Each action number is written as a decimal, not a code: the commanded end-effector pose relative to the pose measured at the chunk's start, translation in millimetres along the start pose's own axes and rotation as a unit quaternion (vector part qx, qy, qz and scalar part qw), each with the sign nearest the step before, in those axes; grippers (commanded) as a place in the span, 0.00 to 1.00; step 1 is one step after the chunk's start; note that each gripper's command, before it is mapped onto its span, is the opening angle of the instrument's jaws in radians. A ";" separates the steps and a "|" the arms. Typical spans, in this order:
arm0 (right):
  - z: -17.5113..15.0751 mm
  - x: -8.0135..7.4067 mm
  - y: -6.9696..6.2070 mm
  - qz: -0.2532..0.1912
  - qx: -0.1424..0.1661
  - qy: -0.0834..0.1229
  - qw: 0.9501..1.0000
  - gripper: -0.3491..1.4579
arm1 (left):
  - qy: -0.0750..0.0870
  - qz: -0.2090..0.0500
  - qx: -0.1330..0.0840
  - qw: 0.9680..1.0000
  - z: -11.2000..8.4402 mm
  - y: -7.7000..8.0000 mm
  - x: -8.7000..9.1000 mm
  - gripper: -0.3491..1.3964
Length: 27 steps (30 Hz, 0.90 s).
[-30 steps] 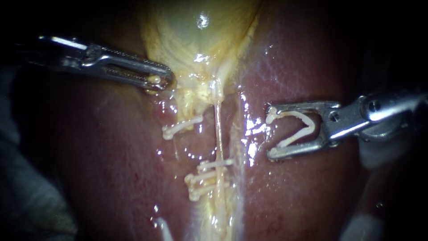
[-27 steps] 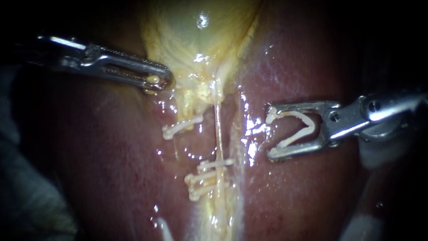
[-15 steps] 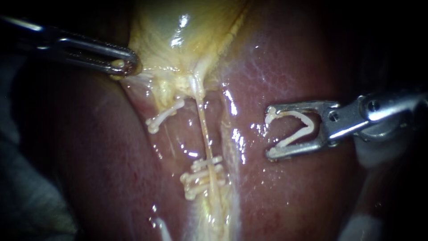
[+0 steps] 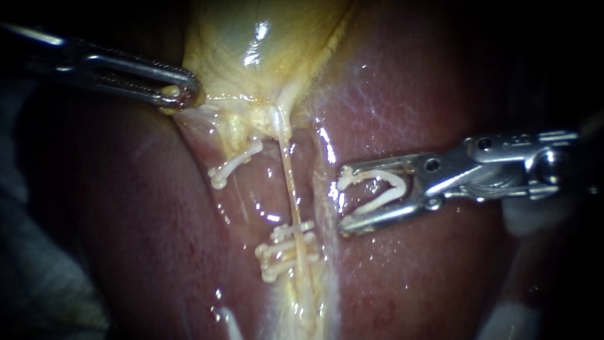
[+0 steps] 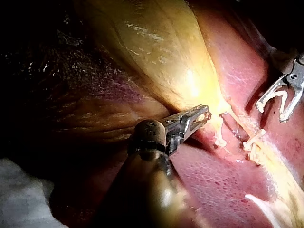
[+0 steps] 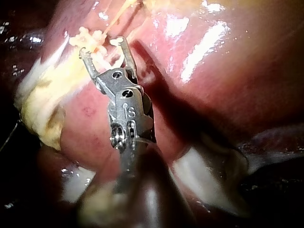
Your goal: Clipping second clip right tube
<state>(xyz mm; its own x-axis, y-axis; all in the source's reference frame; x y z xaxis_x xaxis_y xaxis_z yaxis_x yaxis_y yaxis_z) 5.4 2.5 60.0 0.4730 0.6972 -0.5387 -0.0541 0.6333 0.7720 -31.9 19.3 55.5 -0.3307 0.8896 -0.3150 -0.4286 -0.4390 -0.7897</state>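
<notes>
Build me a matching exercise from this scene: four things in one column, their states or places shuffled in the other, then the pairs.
1 left instrument
2 right instrument
3 gallbladder
4 lone clip

A carries an open clip
B pale yellow, glossy
C grips tissue beside the gallbladder
D sits apart from the clustered clips

Pairs: 1-C, 2-A, 3-B, 4-D
</notes>
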 end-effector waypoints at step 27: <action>6.2 -2.9 5.0 0.135 0.056 0.051 0.988 0.45 | 0.000 0.000 0.001 1.000 0.0 0.1 0.0 0.00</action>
<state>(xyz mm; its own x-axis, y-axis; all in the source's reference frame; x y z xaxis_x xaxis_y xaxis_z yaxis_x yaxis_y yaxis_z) 9.4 1.5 67.6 0.3622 0.8714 -0.3309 -0.0679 0.3787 0.9230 -32.0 19.2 55.4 -0.3301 0.8900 -0.3145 -0.4299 -0.4384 -0.7893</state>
